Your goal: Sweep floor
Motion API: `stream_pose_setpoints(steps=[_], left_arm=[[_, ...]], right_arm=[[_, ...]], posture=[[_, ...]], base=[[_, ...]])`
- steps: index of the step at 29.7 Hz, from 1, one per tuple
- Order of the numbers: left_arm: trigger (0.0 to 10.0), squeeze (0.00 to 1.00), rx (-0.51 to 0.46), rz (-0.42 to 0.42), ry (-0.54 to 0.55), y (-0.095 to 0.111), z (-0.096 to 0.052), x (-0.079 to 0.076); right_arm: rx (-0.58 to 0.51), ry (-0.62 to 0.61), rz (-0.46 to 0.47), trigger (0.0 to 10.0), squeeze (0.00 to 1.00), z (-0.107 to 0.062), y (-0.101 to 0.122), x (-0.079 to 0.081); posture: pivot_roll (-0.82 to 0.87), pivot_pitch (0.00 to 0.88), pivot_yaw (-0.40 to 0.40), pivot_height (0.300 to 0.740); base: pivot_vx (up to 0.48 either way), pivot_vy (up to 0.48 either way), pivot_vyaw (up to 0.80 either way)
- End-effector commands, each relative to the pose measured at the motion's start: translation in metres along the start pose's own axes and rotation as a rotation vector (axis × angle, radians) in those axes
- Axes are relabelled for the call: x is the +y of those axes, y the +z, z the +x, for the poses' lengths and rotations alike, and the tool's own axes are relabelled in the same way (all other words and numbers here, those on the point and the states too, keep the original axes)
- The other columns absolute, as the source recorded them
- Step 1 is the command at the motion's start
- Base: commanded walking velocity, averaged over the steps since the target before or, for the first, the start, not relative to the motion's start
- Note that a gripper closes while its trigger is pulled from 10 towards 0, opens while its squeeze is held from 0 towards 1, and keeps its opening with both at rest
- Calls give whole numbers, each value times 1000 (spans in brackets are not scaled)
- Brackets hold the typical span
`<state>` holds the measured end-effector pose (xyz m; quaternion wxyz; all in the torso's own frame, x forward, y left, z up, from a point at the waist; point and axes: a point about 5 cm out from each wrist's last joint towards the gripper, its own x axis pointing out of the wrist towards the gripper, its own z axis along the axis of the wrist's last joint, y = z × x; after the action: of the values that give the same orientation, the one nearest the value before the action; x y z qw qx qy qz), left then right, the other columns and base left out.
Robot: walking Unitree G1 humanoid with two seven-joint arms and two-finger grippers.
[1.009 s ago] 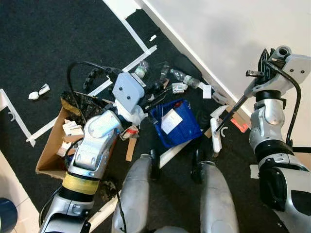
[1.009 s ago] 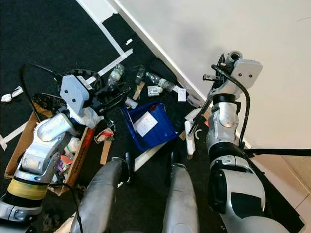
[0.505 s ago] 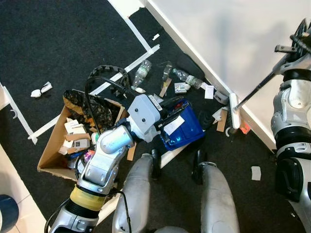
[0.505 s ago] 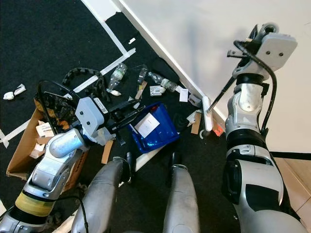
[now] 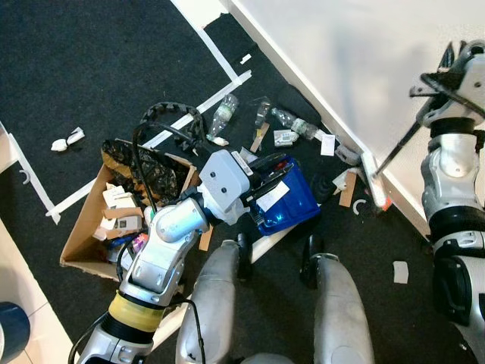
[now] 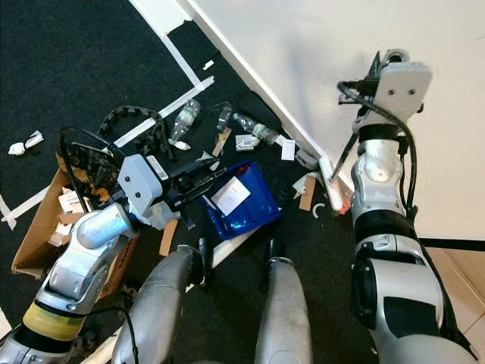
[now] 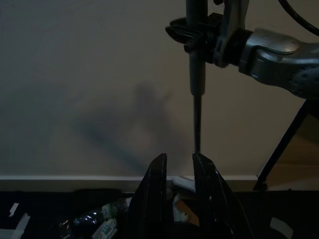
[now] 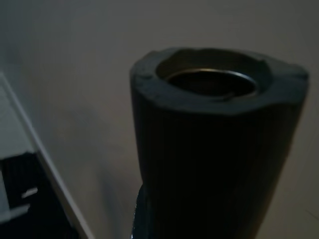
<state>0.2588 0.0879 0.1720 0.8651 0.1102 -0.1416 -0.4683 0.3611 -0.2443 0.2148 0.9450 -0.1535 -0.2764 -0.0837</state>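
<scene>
Slowly, then: held the broom handle (image 5: 397, 149) tight in the right gripper (image 7: 202, 36), fingers clamped round it high up by the wall. Had the white broom head (image 5: 370, 171) down on the black floor (image 5: 91, 68), right against the bottom of the wall, just beside some cardboard bits (image 5: 347, 189). Held the left gripper over the left side of the blue dustpan (image 5: 292, 205), fingers apart with nothing between them, just ahead of the robot's knees and in the middle of the mess. Needed to pull the broom head low and flat toward the dustpan, not lift it, to drag the bits along. Needed to tip the dustpan's open lip down to touch the floor, facing the broom. Should have gone easy near the plastic bottles (image 5: 221, 115), round and quick to roll away. Could have spilled everything back out with the dustpan tilted too far.
</scene>
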Motion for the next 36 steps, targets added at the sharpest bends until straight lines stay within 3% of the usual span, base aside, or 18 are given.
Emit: stream_pose_setpoints(steps=[1,2,4,5,6,7,13,16,21,24,25,28,29,34,36], left_arm=[[10000,0,45,-31,-48,-9,-3,-12],[10000,0,45,-31,-48,-9,-3,-12],[10000,0,50,-39,-43,-9,-4,-13],[10000,0,50,-39,-43,-9,-4,-13],[7843,0,54,-47,-43,-10,-5,-13],[0,0,56,-55,-41,-10,-6,-13],[0,0,58,-61,-52,-9,-6,-15],[0,0,59,-60,-52,-9,-6,-14],[0,0,63,-49,-45,-8,-6,-13],[118,0,72,-39,-43,-8,-6,-12],[3529,0,82,-32,-42,-9,-6,-12],[3529,0,113,-13,-35,-12,-6,-11],[10000,0,134,-3,-32,-15,-6,-10],[10000,0,198,41,15,-24,-6,-3],[10000,0,249,93,83,-31,-6,6]], right_arm=[[-16,40,-72,10000,0,-5,0,-6],[-16,40,-72,10000,0,-5,0,-6],[44,83,-33,10000,0,-26,-18,13],[44,83,-33,10000,0,-26,-18,13],[71,72,14,10000,0,-36,-25,22],[92,52,58,10000,0,-42,-29,28],[121,-37,197,10000,0,-48,-32,45],[120,-49,221,10000,0,-47,-31,47],[89,-80,383,10000,0,-41,-22,61],[71,-66,427,10000,0,-38,-18,65],[66,-58,432,10000,0,-37,-17,65],[55,-31,423,10000,0,-36,-16,66],[50,-27,418,10000,0,-36,-15,64],[46,-37,405,10000,0,-36,-16,57],[39,-35,402,10000,0,-36,-16,53]], posture=[[295,477,23,740],[295,477,23,740],[311,487,34,740],[311,487,34,740],[313,490,37,740],[316,490,39,740],[337,491,46,740],[340,492,47,740],[338,489,45,740],[329,488,42,740],[329,488,42,740],[322,488,41,740],[319,487,40,740],[309,486,39,740],[294,488,38,740]], base=[[0,0,0],[0,0,0],[0,0,0],[0,0,0],[0,0,0],[0,0,0],[0,0,0],[0,0,0],[0,0,0],[0,0,0],[0,0,0],[0,0,0],[0,0,0],[0,0,0],[0,0,0]])
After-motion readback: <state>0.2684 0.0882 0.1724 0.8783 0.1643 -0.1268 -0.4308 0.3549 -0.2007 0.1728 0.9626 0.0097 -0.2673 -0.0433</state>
